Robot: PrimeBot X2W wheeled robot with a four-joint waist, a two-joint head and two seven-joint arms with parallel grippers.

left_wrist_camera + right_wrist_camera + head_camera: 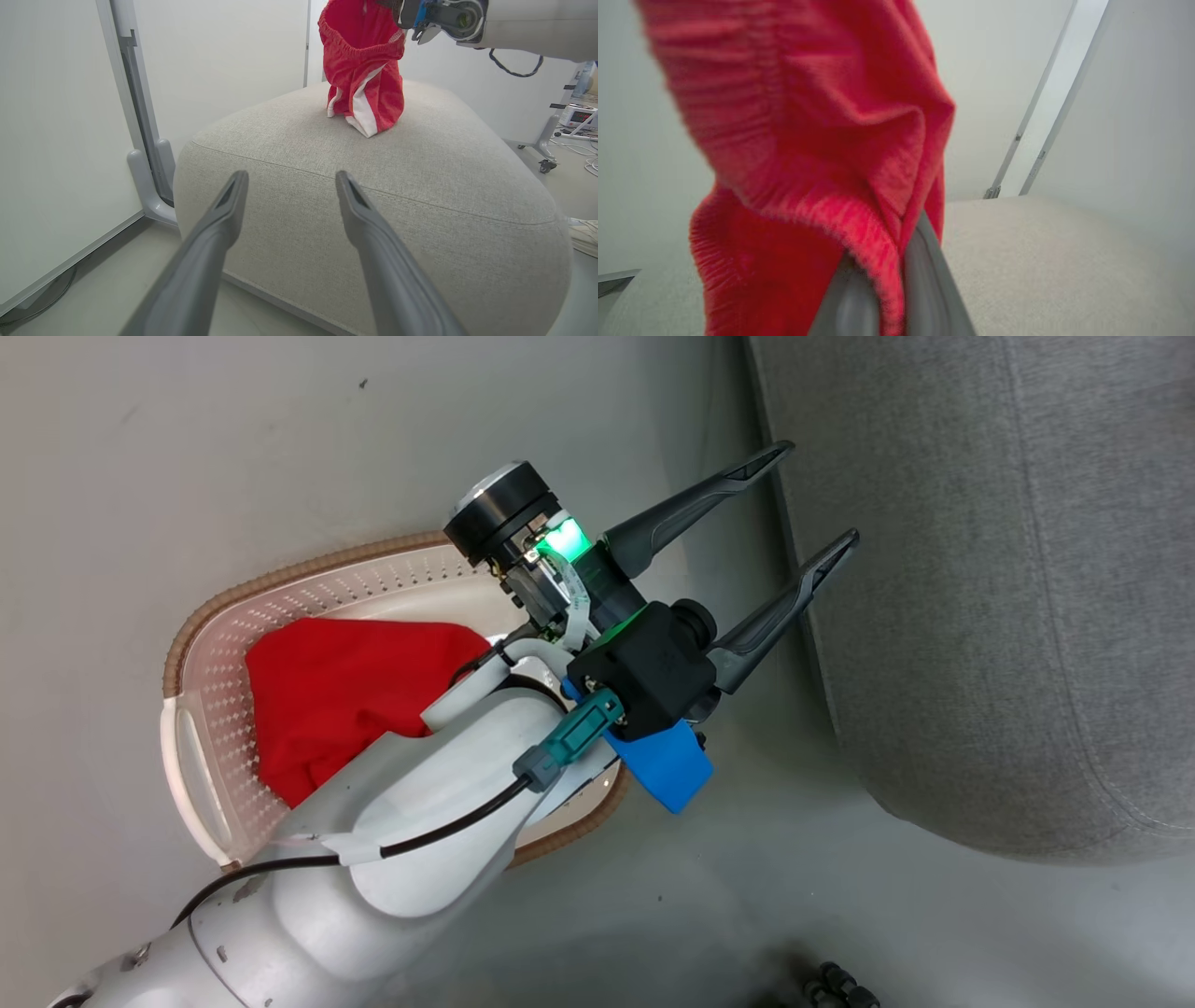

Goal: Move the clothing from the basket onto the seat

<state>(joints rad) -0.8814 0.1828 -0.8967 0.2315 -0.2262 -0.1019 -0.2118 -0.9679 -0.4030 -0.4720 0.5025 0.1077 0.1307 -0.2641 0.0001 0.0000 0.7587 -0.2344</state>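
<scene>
On the floor (pixel 280 448) at the left, the basket (pixel 201 709) holds the plain red garment (pixel 345 700). The pale left arm (pixel 420 821) reaches over it, and the left gripper (pixel 822 490) is empty, jaws spread apart, pointing at the sofa (pixel 980 616) edge. Farther right, the right gripper (pixel 889 280) is clamped on the striped red garment (pixel 364 70), whose lower end rests on the sofa top.

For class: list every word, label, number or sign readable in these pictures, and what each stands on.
None can be read.
Red display on the white device, left wrist view: digits too small to read.
Marks on the wall rail, right wrist view: too blurred to tell.
</scene>
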